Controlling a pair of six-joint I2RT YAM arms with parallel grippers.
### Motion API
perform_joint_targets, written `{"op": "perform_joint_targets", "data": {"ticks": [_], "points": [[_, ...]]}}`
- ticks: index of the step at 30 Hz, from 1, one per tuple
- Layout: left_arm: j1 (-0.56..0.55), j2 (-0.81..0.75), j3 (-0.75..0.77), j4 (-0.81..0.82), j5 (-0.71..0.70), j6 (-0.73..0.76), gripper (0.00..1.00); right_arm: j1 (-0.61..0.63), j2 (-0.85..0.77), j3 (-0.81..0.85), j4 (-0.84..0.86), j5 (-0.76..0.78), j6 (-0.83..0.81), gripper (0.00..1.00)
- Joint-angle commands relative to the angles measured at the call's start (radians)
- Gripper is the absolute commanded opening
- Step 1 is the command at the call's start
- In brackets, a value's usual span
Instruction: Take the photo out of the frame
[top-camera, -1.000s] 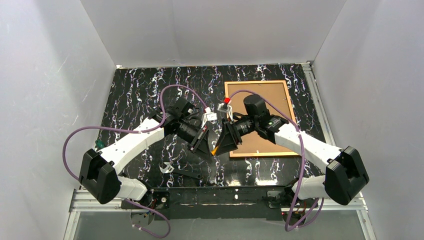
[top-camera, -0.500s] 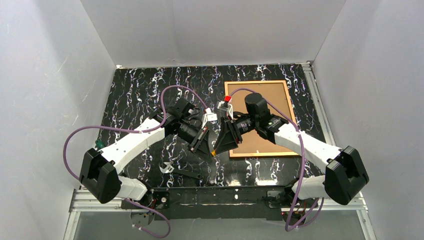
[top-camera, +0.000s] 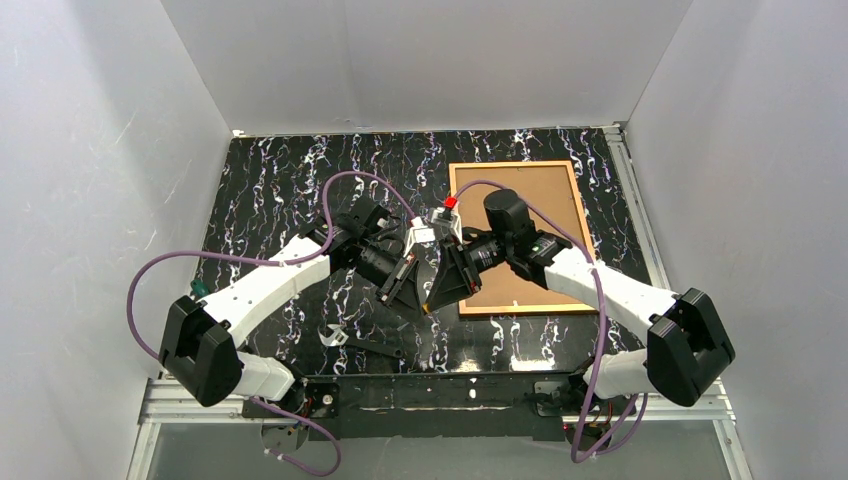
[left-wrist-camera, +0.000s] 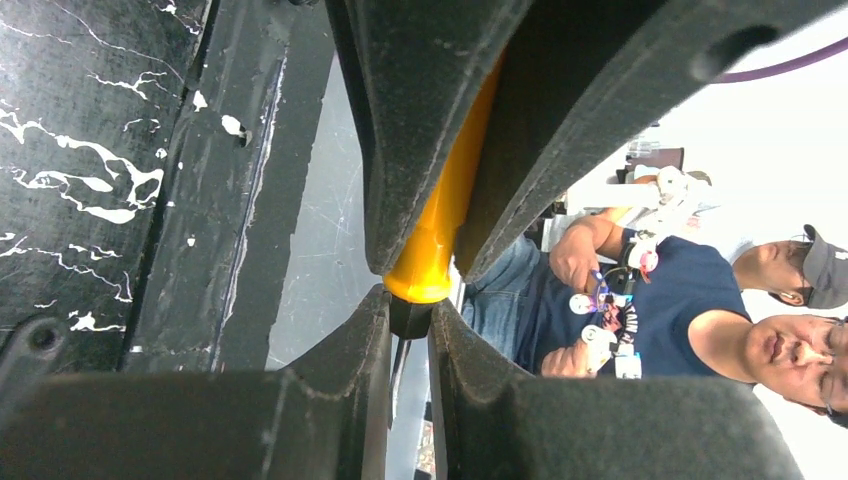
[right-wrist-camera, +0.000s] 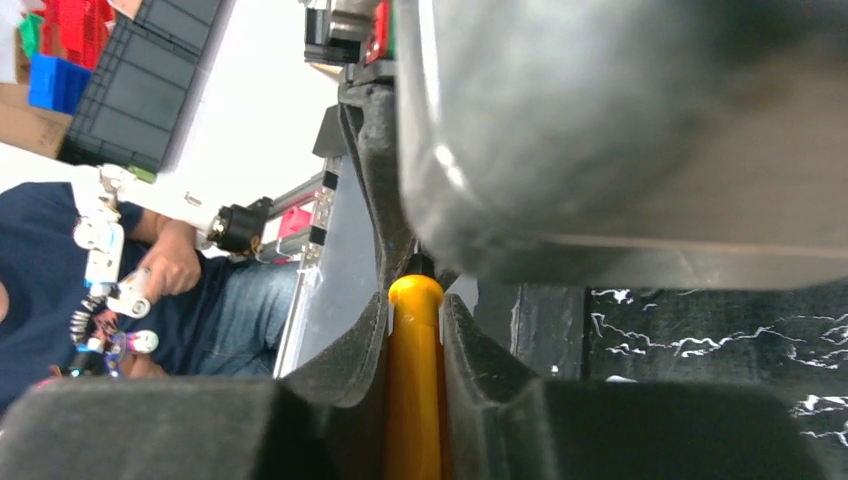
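The orange-brown frame (top-camera: 512, 165) lies flat at the back right of the table. The photo's tan board back (top-camera: 540, 205) faces up inside it, and the printed side is hidden. Both grippers meet left of the frame, above the table, on a yellow-handled screwdriver (top-camera: 428, 303). My left gripper (left-wrist-camera: 410, 322) is shut on the black collar below the yellow handle (left-wrist-camera: 437, 245). My right gripper (right-wrist-camera: 415, 320) is shut on the yellow handle (right-wrist-camera: 413, 390), with its pads pressed against both sides. From above, the left gripper (top-camera: 403, 283) and right gripper (top-camera: 447, 283) stand tip to tip.
A small wrench (top-camera: 335, 337) with a dark handle lies on the marbled black table (top-camera: 270, 190) near the front edge. White walls close in three sides. Purple cables loop over both arms.
My right gripper has slid left toward the left gripper and its jaws have closed on the yellow handle. The left gripper has kept its grip and place.
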Motion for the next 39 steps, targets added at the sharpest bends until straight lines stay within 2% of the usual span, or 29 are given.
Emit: {"op": "perform_joint_targets", "data": {"ticks": [1,4,6,9,12,14,17,21,25,29,34,39], "points": [[0.002,0.011,-0.006,-0.037,0.028,-0.01,0.0,0.014,-0.046,-0.015,0.048,0.039,0.002,0.01],[0.022,0.011,0.005,-0.05,-0.039,-0.035,0.02,0.013,-0.092,-0.042,-0.017,0.182,-0.01,0.01],[0.06,-0.003,-0.003,-0.029,-0.12,-0.081,0.22,0.011,-0.13,-0.074,-0.054,0.306,-0.012,0.01],[0.134,-0.03,-0.024,0.042,-0.244,-0.184,0.58,0.008,-0.197,-0.113,-0.169,0.597,0.007,0.01],[0.186,-0.052,-0.029,0.054,-0.435,-0.283,0.69,0.008,-0.267,-0.146,-0.235,0.903,0.067,0.01],[0.198,-0.054,-0.04,0.059,-0.521,-0.345,0.73,0.004,-0.299,-0.159,-0.275,1.116,0.14,0.01],[0.198,-0.037,-0.086,0.128,-0.57,-0.446,0.75,-0.009,-0.308,-0.155,-0.293,1.291,0.196,0.01],[0.17,0.03,-0.114,0.194,-0.605,-0.555,0.7,-0.066,-0.234,-0.093,-0.309,1.356,0.224,0.01],[0.08,0.131,-0.091,0.274,-0.651,-0.6,0.67,-0.117,-0.123,-0.035,-0.279,1.446,0.183,0.01],[0.028,0.26,-0.064,0.408,-0.642,-0.693,0.62,-0.176,-0.026,0.013,-0.204,1.445,0.132,0.01],[-0.015,0.425,0.051,0.409,-0.637,-0.694,0.54,-0.211,0.082,0.073,-0.101,1.407,0.048,0.01],[-0.03,0.525,0.134,0.382,-0.615,-0.687,0.47,-0.229,0.173,0.125,-0.014,1.328,0.005,0.01]]}}
